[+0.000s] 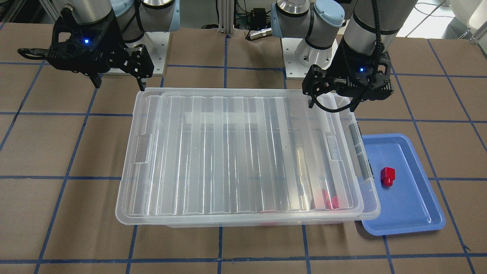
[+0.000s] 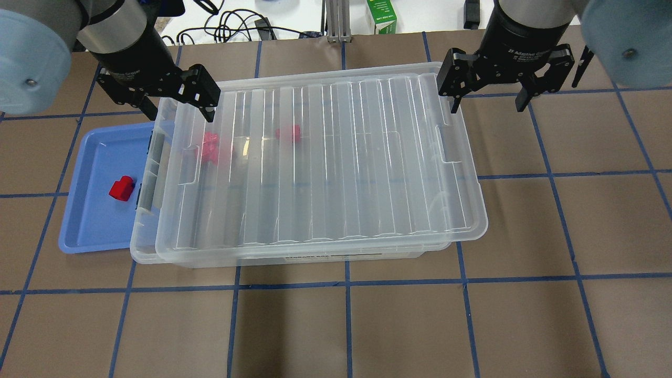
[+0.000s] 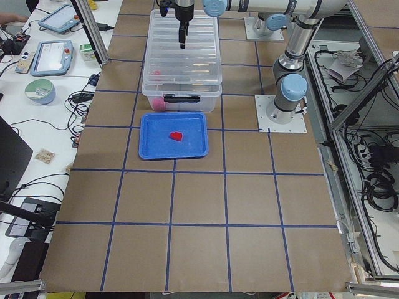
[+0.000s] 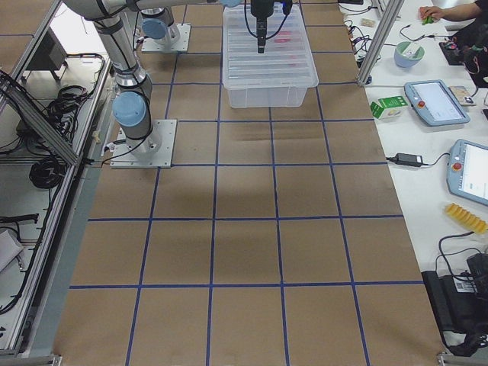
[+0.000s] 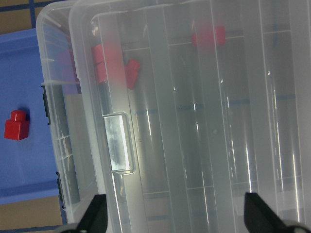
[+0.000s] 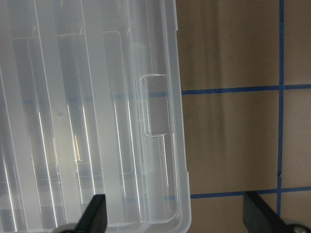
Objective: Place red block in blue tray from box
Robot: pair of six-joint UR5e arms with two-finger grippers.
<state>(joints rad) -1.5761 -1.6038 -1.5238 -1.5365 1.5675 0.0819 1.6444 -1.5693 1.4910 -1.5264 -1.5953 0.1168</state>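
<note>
Overhead exterior view: left pincer (image 2: 181, 110) and right pincer (image 2: 488, 102) both hang wide and empty over the lid's (image 2: 336, 157) ends. Red block (image 2: 122, 188) lies in the tray (image 2: 89, 231), outboard of the left pincer. Lid sits skewed on the box (image 2: 142, 241) — a descending finger could tip or slide it. Right pincer reads "2F Adaptive"; the box label is illegible.

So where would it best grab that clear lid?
Probably the rim at the robot's right end, from above. The lid lies askew and juts past the box there, and the open right gripper hangs with that edge between its fingers.
</note>
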